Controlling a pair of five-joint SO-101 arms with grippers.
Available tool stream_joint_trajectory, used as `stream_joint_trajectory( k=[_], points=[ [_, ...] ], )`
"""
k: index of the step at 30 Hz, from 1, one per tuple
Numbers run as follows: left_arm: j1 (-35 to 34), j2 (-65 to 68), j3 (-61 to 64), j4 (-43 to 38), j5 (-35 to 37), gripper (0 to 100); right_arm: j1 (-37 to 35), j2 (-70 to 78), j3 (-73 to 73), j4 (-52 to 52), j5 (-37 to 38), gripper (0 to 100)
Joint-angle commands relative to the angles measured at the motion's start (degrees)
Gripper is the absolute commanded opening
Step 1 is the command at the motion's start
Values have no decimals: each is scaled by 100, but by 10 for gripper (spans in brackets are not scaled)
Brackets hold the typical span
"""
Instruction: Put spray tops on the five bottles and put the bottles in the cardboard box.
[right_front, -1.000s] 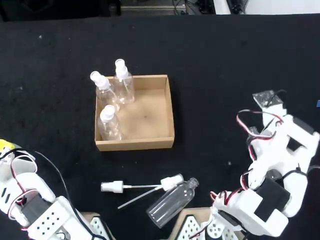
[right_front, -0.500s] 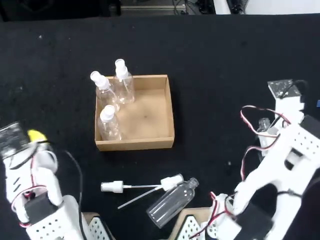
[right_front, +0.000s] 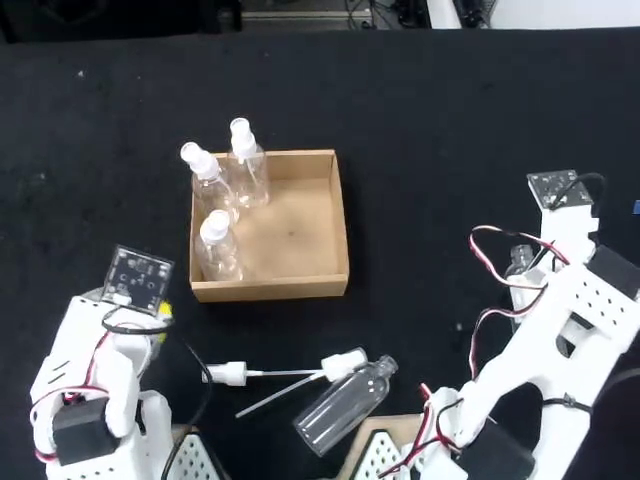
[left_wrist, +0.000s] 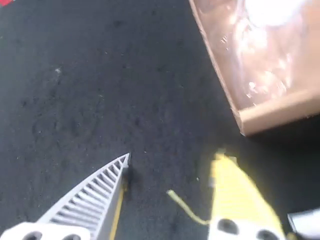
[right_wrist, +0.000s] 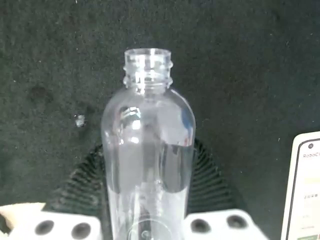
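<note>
My right hand (right_wrist: 147, 200) is closed on a clear plastic bottle with a bare threaded neck (right_wrist: 147, 135). It holds the bottle by the lower body, neck pointing away from the wrist. From above, this bottle (right_front: 519, 262) sits under the right arm, out on the right of the black cloth desk (right_front: 450, 120), well apart from everything else. My left hand (left_wrist: 172, 165) is open and empty, its grey ribbed finger and yellow finger spread above bare cloth just beside a near corner of the shallow brown cardboard box (right_front: 340, 220).

I judge this to be the capping step for bottle 4: the bottle is gripped and ready, but no top is in the other hand. The next move calls for the left hand to go to the nearer loose white spray top with its long thin dip tube (right_front: 225, 374), lying on the desk in front of the box. It should pinch the top by the head and thread the tube into the open neck. That asks for close alignment.

Counted: 5 bottles. 3 clear capped bottles (right_front: 218, 245) stand along the left side of the box, 1 is in my right hand, and 1 uncapped bottle (right_front: 345, 402) lies on its side near the front edge. There are 2 loose spray tops, the second (right_front: 345, 361) just beside that lying bottle's neck. There is 1 box.
</note>
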Motion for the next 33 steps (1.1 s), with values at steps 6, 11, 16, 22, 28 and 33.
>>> stream_joint_trajectory(
  k=[6, 11, 16, 22, 28, 33],
  points=[
    [945, 1125, -611, 281, -703, 246, 79, -295, -66, -123, -53, 15],
    [1543, 2646, -1684, 1064, -703, 243, 88, -295, -48, -114, -53, 15],
    [2914, 2848, -1842, 1574, -686, 246, 88, -295, -57, -114, -53, 15],
    [3723, 2910, -1429, 1064, -686, 246, 404, -286, -154, -114, -18, 15],
    [4084, 2919, -646, 202, -422, 247, 1178, -286, -365, -114, 615, 15],
    [4391, 2919, -180, 44, -246, 247, 1486, -286, -382, -114, 870, 15]
  ],
)
